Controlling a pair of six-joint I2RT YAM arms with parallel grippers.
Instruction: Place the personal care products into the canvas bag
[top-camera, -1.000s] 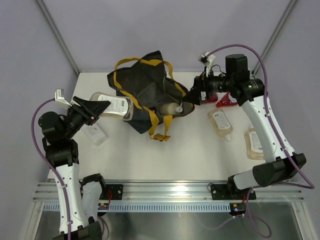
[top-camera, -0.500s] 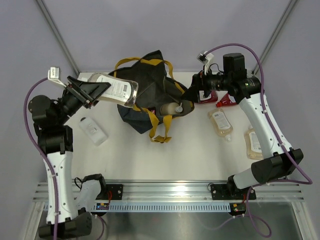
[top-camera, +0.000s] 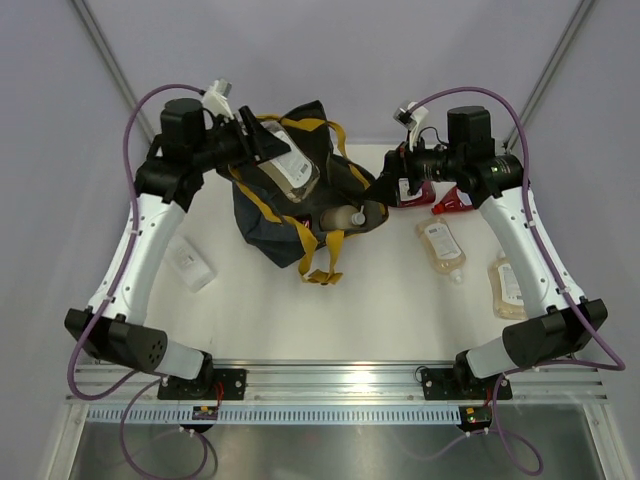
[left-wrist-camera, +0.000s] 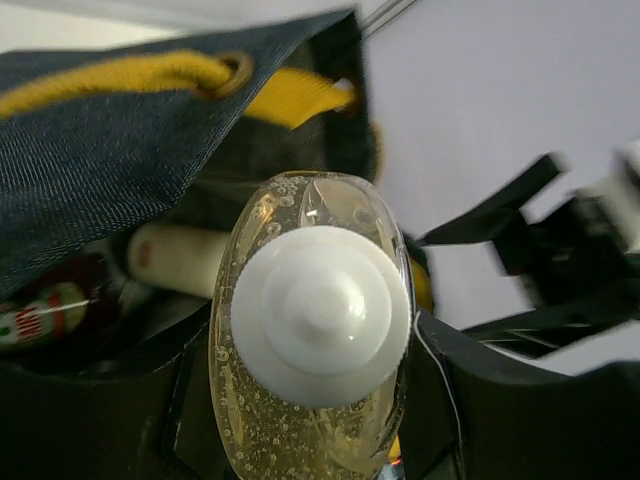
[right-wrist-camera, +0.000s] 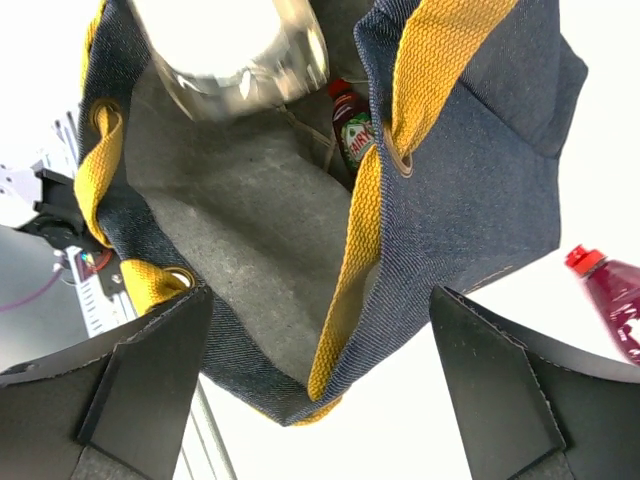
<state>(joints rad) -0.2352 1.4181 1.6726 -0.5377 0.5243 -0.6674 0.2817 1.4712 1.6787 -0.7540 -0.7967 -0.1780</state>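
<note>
My left gripper (top-camera: 262, 150) is shut on a pale yellow pouch (top-camera: 288, 168) and holds it above the mouth of the navy canvas bag (top-camera: 290, 215). In the left wrist view the pouch's white cap (left-wrist-camera: 310, 310) faces the camera between my fingers, above the bag (left-wrist-camera: 120, 150). My right gripper (top-camera: 385, 195) is open at the bag's right edge. In the right wrist view the bag's yellow-trimmed rim (right-wrist-camera: 345, 300) hangs between the spread fingers. A red-capped bottle (right-wrist-camera: 352, 130) lies inside the bag. A pale bottle (top-camera: 345, 217) lies at the bag's opening.
One pale pouch (top-camera: 190, 262) lies on the table left of the bag. Two pale pouches (top-camera: 441, 245) (top-camera: 508, 285) lie at the right. A dark red pouch (top-camera: 412, 190) with its red cap lies under my right wrist, also in the right wrist view (right-wrist-camera: 610, 290).
My left arm has swung the already held pale pouch up and right over the bag. The right arm has barely moved.
</note>
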